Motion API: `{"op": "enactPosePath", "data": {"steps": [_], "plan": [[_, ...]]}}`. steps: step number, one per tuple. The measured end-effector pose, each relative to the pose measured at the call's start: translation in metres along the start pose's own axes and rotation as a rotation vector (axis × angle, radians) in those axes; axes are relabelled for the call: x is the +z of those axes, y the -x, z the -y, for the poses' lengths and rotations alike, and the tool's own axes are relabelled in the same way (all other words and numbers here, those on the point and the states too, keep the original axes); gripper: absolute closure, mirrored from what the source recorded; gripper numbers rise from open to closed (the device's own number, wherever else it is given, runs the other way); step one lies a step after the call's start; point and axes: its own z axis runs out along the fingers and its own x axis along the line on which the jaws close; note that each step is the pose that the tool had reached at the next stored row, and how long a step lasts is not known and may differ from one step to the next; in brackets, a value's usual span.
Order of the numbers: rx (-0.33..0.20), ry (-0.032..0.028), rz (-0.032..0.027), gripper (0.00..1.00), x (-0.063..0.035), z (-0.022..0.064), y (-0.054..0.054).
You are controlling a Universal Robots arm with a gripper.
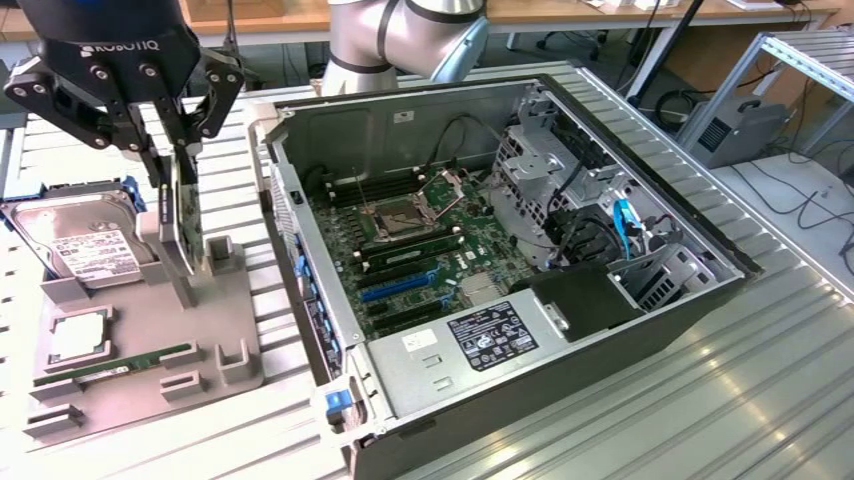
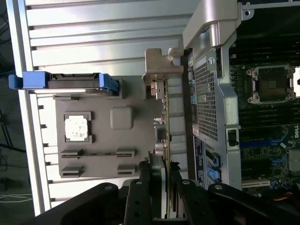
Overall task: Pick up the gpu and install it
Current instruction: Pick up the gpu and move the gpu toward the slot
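Black gripper (image 2: 164, 168) is nearest to you at the wrist. Its jaws stand mostly closed and press on the graphics card (image 2: 167, 136) from both sides, at its upper edge. The card stands upright on its edge at the grey tray (image 2: 103, 140); you cannot tell whether it sits in its slot or is lifted. On the tray you see also a processor chip (image 2: 77, 127) and a blue-framed hard drive (image 2: 65, 83). Just beside the tray, further away, the open computer case (image 2: 211, 93) shows its mainboard (image 2: 267, 122).

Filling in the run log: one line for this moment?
phase: pick | gripper: shut on gpu | gpu: upright at tray, outside case | install: not done
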Motion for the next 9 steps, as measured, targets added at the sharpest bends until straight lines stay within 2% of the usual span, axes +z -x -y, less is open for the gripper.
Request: {"op": "enactPosePath", "data": {"steps": [9], "plan": [[0.0, 0.0001, 0.0, 0.73, -0.0076, 0.0, 0.0002]]}}
